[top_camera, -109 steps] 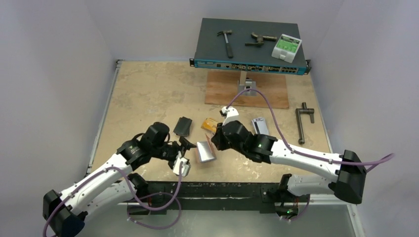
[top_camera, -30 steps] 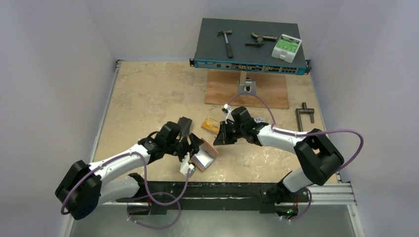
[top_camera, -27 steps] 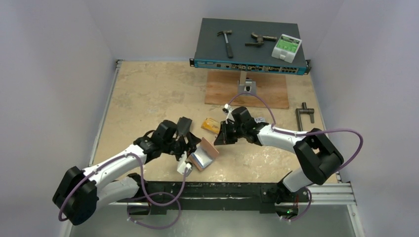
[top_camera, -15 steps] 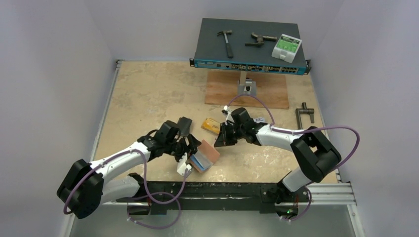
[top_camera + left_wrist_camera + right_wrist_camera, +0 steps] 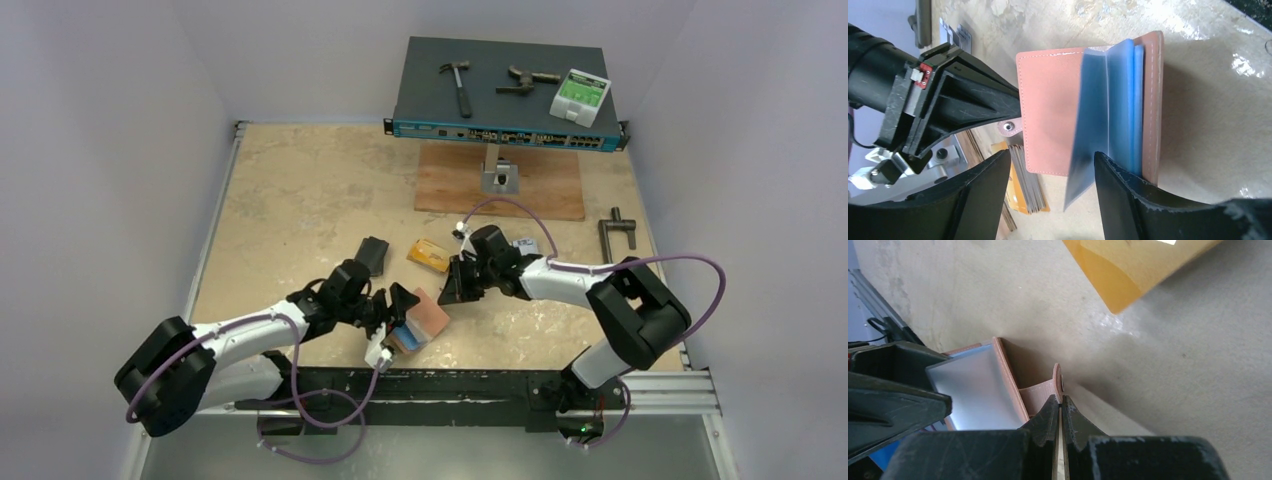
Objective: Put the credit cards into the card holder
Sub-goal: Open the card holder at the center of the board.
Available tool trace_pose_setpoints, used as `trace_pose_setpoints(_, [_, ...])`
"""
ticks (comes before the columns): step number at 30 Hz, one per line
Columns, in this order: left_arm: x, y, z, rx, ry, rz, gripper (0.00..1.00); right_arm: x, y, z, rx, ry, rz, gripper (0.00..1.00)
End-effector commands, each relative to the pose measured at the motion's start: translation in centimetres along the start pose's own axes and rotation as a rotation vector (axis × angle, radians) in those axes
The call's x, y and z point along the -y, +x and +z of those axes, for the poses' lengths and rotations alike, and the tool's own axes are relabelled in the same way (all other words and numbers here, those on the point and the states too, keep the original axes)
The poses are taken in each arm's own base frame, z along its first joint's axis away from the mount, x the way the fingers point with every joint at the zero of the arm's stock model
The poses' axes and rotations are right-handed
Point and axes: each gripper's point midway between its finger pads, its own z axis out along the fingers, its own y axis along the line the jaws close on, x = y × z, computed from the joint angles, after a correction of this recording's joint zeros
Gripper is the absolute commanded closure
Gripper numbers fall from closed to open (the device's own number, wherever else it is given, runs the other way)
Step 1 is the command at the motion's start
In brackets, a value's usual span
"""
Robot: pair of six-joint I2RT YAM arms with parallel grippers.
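**Top view.** The salmon-pink card holder [image 5: 428,315] lies folded open on the table [image 5: 290,190], just on the near side of the orange-gold card stack [image 5: 427,254]. A black card stack [image 5: 372,255] lies to the left of that stack. Silver-grey cards [image 5: 528,246] lie to its right, partly hidden by the right arm. The right gripper [image 5: 453,290] sits between the orange-gold card stack and the holder. The left gripper [image 5: 396,318] meets the holder on its left side. **Left wrist view.** The left gripper's jaws stand apart. The holder's near edge and one loose blue plastic sleeve [image 5: 1083,170] show in the gap, and nothing is visibly clamped. The pink cover lies flat toward the right gripper [image 5: 1008,107], with the spine along the opposite edge. The orange-gold card stack [image 5: 1024,182] shows just past the cover's corner. **Right wrist view.** The right gripper's fingers are pressed together on the snap tab [image 5: 1058,380], so this claw is clamped on the card holder. An orange-gold card [image 5: 1138,270] lies close beyond the tab, apart from it. **Reading.** Neither claw carries a card, so loading appears not yet begun. The orange-gold card stack lies behind the holder. It is nearer the right claw, which is occupied holding the cover back.
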Motion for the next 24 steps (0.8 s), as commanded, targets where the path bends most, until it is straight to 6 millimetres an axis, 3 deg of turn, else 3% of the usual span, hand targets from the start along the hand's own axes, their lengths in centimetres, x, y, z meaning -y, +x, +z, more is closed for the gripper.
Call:
trace_pose_setpoints(1, [-1.7,-1.1,0.6,0.030,-0.104,0.063,0.39,0.5,-0.5,-0.7,0.061,0.038,-0.013,1.00])
trace_pose_setpoints(7, [-2.2,-1.9,1.4,0.030,-0.126,0.053,0.45,-0.2,1.2,-0.1,0.040,0.063,-0.061,1.00])
trace_pose_setpoints(12, [-3.8,-1.8,1.7,0.018,-0.160,0.043,0.64,-1.1,3.1,0.7,0.005,0.070,-0.108,1.00])
trace_pose_setpoints(14, [-4.1,-1.8,1.8,0.016,-0.151,0.034,0.65,-1.0,3.3,0.8,-0.001,0.068,-0.109,1.00])
trace_pose_setpoints(19, [-0.8,-2.6,2.4,0.049,-0.057,0.043,0.66,-0.9,3.2,0.5,0.013,0.081,-0.116,1.00])
trace_pose_setpoints(24, [2.0,-3.6,2.4,0.073,-0.022,0.073,0.79,-0.9,2.9,-0.3,0.039,0.094,-0.117,0.95])
